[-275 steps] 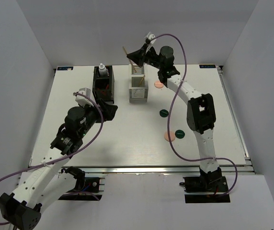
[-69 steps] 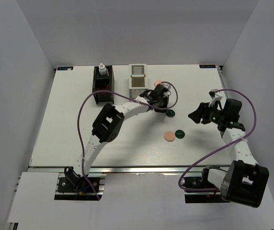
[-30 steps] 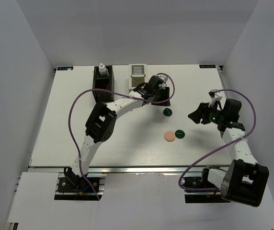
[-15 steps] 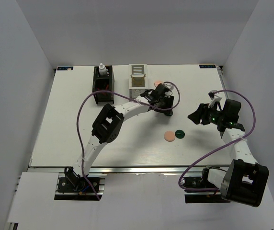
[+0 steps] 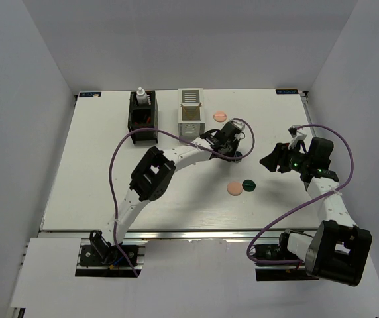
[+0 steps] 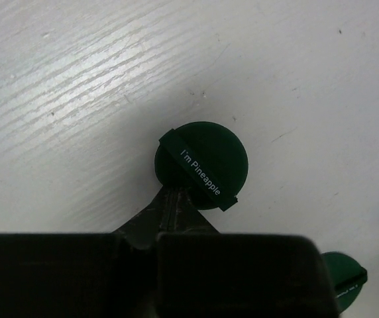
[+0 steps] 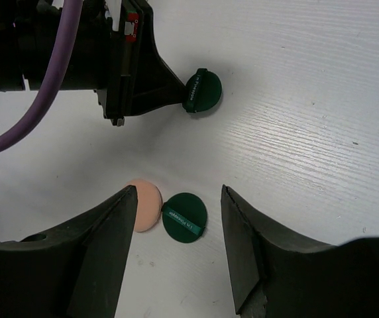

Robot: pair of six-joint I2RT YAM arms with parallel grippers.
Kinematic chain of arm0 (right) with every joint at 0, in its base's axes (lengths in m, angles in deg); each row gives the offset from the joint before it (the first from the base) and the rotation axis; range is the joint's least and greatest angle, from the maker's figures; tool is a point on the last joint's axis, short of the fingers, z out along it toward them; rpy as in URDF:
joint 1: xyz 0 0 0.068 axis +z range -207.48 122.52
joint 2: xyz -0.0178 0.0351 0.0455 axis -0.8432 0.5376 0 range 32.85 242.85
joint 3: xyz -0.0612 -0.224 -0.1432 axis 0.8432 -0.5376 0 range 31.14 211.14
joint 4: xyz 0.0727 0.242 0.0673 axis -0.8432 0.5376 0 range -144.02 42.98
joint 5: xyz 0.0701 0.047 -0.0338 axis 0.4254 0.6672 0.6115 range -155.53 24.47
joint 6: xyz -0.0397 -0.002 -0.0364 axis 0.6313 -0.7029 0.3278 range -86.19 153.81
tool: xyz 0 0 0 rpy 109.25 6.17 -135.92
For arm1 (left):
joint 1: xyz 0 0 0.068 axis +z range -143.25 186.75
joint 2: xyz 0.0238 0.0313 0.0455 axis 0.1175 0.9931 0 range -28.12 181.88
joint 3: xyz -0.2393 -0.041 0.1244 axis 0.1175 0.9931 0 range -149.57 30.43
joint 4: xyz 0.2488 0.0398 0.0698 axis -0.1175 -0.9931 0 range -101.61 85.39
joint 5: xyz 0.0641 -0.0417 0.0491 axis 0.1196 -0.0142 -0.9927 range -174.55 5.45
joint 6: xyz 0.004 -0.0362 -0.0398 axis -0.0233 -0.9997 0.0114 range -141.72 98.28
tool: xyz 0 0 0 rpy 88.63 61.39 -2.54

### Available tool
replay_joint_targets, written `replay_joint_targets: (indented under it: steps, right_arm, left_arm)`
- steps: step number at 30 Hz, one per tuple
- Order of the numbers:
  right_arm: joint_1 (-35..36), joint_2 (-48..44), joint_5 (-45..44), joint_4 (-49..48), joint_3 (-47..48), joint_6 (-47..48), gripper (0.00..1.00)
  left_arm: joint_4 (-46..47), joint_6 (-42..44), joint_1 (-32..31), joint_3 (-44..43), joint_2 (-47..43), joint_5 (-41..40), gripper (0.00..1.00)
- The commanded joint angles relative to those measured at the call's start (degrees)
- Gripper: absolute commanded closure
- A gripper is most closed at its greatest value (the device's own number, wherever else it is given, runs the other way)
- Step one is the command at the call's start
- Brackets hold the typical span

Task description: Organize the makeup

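A dark-green disc [image 6: 204,162] with a lettered ribbon lies flat on the white table. My left gripper [image 6: 175,196] is shut, its tips pinching the disc's near edge. The right wrist view shows the same disc [image 7: 204,89] at the tips of the left gripper [image 7: 186,93]. Another dark-green disc [image 5: 248,184] touches a peach disc [image 5: 234,189] nearer the front. A second peach disc [image 5: 219,116] lies by the white box. My right gripper [image 7: 179,192] hangs open behind and to the right of the front pair and holds nothing. A small white bottle [image 5: 140,97] stands in the black box.
The black slatted box [image 5: 142,122] and the white slatted box [image 5: 190,118] stand at the back of the table [image 5: 97,172]. The left arm reaches across the middle, its purple cable looping over the table. The right arm is off to the right.
My left gripper came across and down from beside the black box to the dark-green disc and shut on its edge. The right arm has moved down and out to the right from the white box, and its gripper has opened.
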Motion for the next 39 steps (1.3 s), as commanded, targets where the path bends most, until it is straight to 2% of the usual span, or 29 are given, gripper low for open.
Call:
replay_joint_targets:
  steps: [1,9,19,26,28,29,30,31,33,36,39]
  right_arm:
    - [-0.4,-0.1,0.6,-1.8,-0.2,-0.5,0.41]
    - [-0.6,-0.2,0.6,-1.2,-0.2,-0.1,0.41]
    - [-0.8,0.1,0.9,-1.4,0.0,-0.3,0.41]
    - [-0.8,0.2,1.0,-1.3,-0.2,-0.3,0.41]
    - [-0.7,0.3,1.0,-1.4,-0.4,-0.2,0.41]
    - [-0.7,0.3,1.0,-1.4,-0.5,0.0,0.41]
    - [-0.7,0.4,1.0,-1.3,-0.6,0.1,0.4]
    - [-0.8,0.4,1.0,-1.2,-0.8,0.4,0.4]
    - [-0.7,1.2,1.0,-0.2,-0.9,1.5,0.39]
    - [-0.7,3.4,0.4,0.9,-0.7,3.7,0.31]
    - [-0.6,5.3,-0.1,2.3,0.2,5.0,0.3]
  left_arm:
    - [-3.8,0.8,-0.4,1.9,2.0,-1.7,1.0]
    - [-2.9,-0.7,0.6,-0.2,-0.7,-1.4,1.0]
    - [4.1,-3.5,6.2,3.3,-13.0,1.0,1.0]
    - [5.0,-3.2,8.1,2.3,-15.4,3.0,1.0]
    - [5.1,-3.9,8.3,2.5,-14.7,6.3,1.0]
    - [4.7,-4.8,8.3,2.4,-14.2,7.3,0.93]
    - [4.2,-5.3,8.3,2.3,-13.6,8.4,0.82]
    - [3.8,-6.1,8.2,2.2,-13.1,10.5,0.62]
    - [3.3,-7.4,7.7,2.9,-12.2,11.6,0.48]
    - [4.7,-8.8,6.9,5.5,-12.6,12.6,0.34]
    - [5.5,-10.1,6.2,6.0,-12.4,13.9,0.33]
